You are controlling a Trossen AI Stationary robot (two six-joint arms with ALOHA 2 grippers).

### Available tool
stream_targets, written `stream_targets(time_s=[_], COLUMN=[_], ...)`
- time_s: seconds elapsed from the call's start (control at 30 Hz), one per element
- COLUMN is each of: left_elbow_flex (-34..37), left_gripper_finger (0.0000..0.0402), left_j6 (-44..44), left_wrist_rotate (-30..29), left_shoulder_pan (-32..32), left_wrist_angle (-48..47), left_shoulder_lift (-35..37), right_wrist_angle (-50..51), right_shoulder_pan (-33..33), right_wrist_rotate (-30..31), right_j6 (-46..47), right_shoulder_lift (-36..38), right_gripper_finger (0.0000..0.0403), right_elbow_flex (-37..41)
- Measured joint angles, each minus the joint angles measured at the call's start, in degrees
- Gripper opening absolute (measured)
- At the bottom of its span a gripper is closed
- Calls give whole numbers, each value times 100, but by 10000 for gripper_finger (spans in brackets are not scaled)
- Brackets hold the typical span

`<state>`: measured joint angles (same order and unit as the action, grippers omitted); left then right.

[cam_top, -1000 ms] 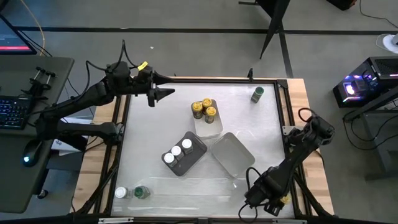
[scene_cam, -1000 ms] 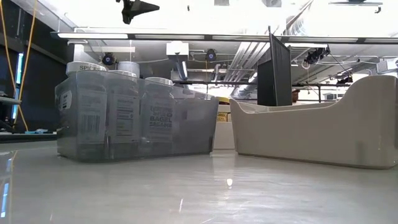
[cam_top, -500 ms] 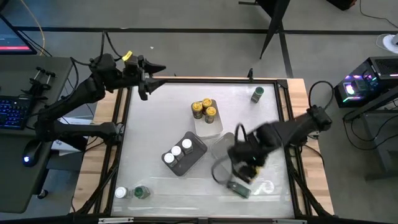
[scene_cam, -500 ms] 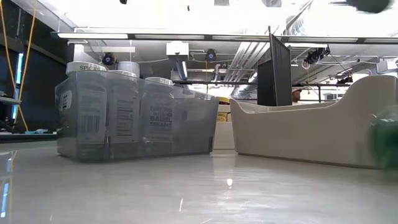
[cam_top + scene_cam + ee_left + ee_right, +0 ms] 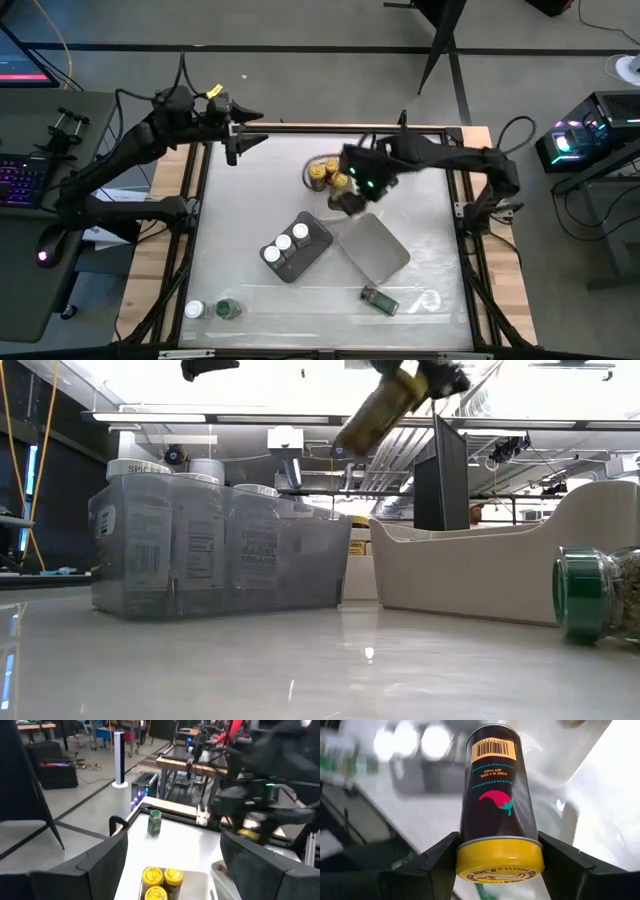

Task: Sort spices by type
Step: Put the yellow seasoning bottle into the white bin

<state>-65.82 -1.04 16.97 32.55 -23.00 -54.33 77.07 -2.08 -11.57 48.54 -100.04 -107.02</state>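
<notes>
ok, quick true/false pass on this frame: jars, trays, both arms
1. The right gripper holds a yellow-lid jar. True.
2. The grey tray holds green-lid jars. False: it holds three white-lid jars.
3. A green-lid jar lies on its side near the table's front edge. True.
4. The left gripper is shut on a jar. False: it is open and empty, at the table's back left corner.
5. The white tray beside the grey tray holds four jars. False: it shows none.
6. A green-lid jar stands upright near the back right corner. True.
</notes>
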Motion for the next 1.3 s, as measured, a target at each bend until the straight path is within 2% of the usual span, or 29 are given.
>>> stream_targets(time_s=[0.2, 0.57, 0.67, 0.9, 1.17, 1.3], left_elbow_flex=[0, 0, 0, 0, 0, 0], left_gripper_finger=[305, 305, 305, 305, 305, 305], left_j6=[321, -130, -223, -493, -585, -585], left_wrist_rotate=[170, 177, 174, 155, 149, 148], left_shoulder_pan=[179, 234, 234, 230, 230, 229], left_wrist_angle=[-234, -289, -289, -289, -289, -291], left_shoulder_lift=[-8, -8, -8, -8, -8, -8], right_wrist_angle=[16, 498, 324, 281, 260, 833], right_shoulder_pan=[-699, -1075, -1108, -1118, -1118, -1059], right_wrist_rotate=[-323, -342, -342, -339, -174, 168], right_j6=[-286, -1152, -1270, -1408, -1635, -2106], right_shoulder_lift=[-714, -1549, -1627, -1686, -1678, -1587], right_gripper_finger=[229, 229, 231, 281, 286, 287], right_elbow_flex=[0, 4, 4, 4, -6, -345])
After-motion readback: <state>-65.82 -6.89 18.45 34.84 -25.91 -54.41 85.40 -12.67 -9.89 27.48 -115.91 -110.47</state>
